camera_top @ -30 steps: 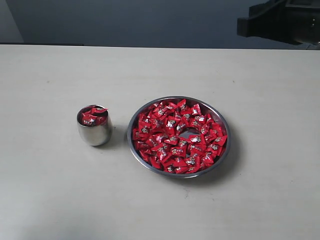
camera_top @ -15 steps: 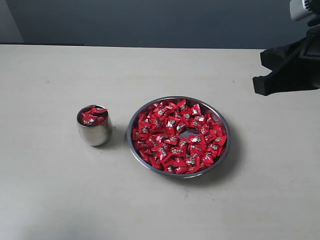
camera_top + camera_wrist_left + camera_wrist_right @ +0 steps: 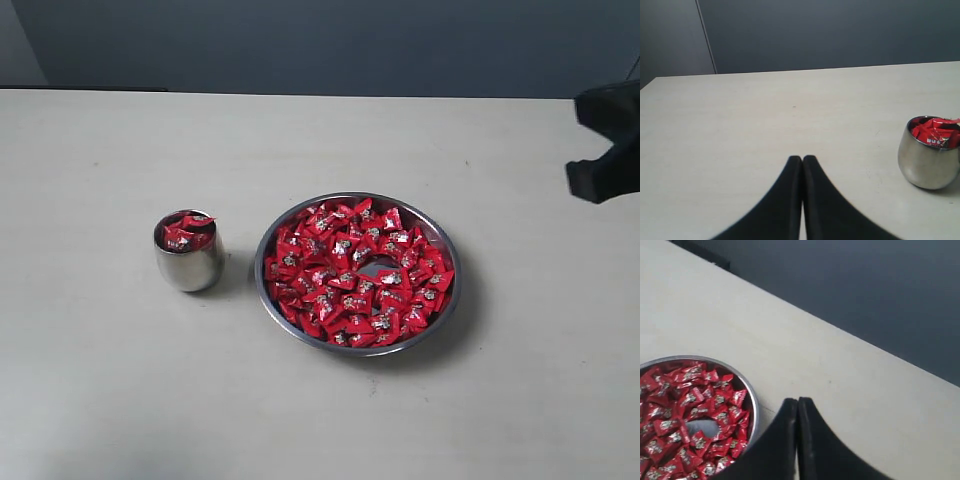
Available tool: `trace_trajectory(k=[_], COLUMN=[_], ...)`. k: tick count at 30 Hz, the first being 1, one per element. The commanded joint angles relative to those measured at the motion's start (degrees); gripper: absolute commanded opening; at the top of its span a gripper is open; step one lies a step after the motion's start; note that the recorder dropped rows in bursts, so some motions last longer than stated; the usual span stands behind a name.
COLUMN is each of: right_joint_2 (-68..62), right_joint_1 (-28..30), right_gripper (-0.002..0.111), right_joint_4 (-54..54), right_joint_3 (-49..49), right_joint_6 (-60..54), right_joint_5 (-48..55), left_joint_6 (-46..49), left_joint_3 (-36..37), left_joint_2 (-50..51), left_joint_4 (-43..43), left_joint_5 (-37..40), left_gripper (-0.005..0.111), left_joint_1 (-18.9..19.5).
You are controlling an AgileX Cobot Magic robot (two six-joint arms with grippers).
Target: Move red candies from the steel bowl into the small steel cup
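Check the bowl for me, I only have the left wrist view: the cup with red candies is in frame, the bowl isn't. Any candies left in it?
Observer: Plenty. The steel bowl is nearly covered with red candies; only a small bare patch shows near its middle.
Operator: Right gripper?
Observer: The right gripper is shut and empty, off the bowl's side, above the table.
Operator: Cup and bowl touching?
Observer: No. The small steel cup stands upright, apart from the bowl, to its left in the exterior view.
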State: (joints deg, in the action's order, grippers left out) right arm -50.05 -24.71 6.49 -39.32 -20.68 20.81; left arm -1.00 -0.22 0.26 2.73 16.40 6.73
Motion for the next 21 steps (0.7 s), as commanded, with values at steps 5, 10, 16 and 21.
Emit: trace_trajectory(k=[5,10,16,21], right_joint_2=[8.5,16.0,24.5,33.5], right_joint_1=[11.6,16.6,20.1,25.6], right_gripper=[-0.001,-0.001,-0.001,-0.001], right_joint_4=[-0.5,-0.4,2.3,6.5], right_joint_3=[0.9,7.4,16.7,28.4], right_joint_6=[-0.1,-0.1,1.5,2.6], right_joint_5=[7.7,3.2,-1.2,-5.8], left_joint_6=[-0.1,-0.1,-0.1,-0.1], left_joint_3=[0.2,0.2,0.2,0.2], left_joint_2=[-0.3,-0.3,-0.3,-0.3], left_joint_4=[-0.2,-0.2,-0.2,-0.2], left_joint_5=[-0.1,-0.1,-0.1,-0.1], left_gripper=[0.000,0.000,0.000,0.000], left_joint_1=[0.0,0.0,0.0,0.0])
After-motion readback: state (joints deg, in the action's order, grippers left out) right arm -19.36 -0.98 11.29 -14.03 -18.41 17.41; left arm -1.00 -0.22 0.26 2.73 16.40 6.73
